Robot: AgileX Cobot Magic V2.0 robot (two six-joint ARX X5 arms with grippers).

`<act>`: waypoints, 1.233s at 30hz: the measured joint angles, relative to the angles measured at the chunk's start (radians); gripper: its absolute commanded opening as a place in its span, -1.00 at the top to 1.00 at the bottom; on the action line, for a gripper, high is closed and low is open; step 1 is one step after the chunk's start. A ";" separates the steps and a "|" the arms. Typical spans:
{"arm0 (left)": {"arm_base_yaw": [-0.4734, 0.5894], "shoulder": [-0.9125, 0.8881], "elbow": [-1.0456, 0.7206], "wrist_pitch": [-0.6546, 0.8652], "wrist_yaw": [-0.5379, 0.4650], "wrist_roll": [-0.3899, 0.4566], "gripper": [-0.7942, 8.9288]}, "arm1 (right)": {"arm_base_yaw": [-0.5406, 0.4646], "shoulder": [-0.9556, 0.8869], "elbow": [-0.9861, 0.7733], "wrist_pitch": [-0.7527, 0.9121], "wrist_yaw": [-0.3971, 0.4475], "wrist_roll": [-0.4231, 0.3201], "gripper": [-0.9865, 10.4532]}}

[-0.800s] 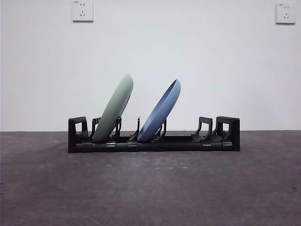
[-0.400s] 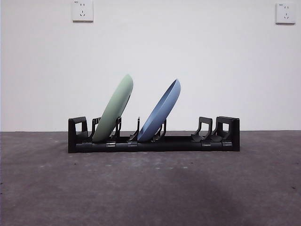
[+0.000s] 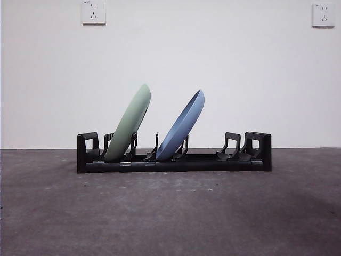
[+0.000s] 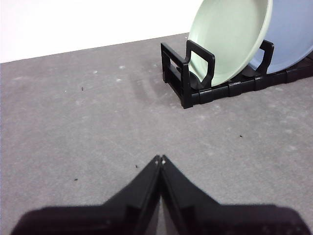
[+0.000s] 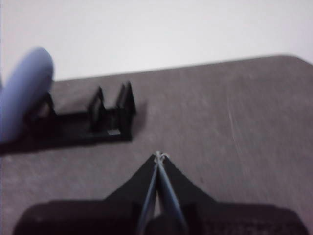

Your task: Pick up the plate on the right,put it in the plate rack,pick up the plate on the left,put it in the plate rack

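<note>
Nearest the left wrist camera, the left gripper (image 4: 160,159) has its jaws pressed together, tips meeting, nothing between them. It hangs over bare grey table (image 3: 170,213), well apart from the plate rack (image 3: 174,160) and off that rack's green-plate end. The right gripper (image 5: 159,156) is likewise closed to a point and holds nothing; it sits over the table off the rack's opposite, unfilled end, also well apart. That view is blurred, so finer detail cannot be confirmed. Neither gripper touches any object.

Farther back, the plate rack lies lengthwise across the table, resting flat, a blocky bracket at each end. The green plate (image 3: 129,124) stands in the rack beside one end bracket, tilted, its lower edge seated between prongs. The blue plate (image 3: 183,126) stands in the rack near the middle, tilted the same way, apart from the green plate. The prongs between the blue plate and the far bracket hold nothing.

Behind the rack, a white wall (image 3: 240,69) carries two sockets (image 3: 93,12), one above each end of the rack.
</note>
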 measured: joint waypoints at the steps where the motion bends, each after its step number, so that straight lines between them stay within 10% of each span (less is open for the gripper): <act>1: 0.000 0.000 0.000 0.000 0.000 0.000 0.84 | 0.000 0.000 -0.016 0.001 0.003 0.001 0.82; 37: 0.000 0.000 0.000 -0.001 0.000 0.000 0.84 | 0.000 -0.003 -0.064 0.013 0.005 -0.031 0.82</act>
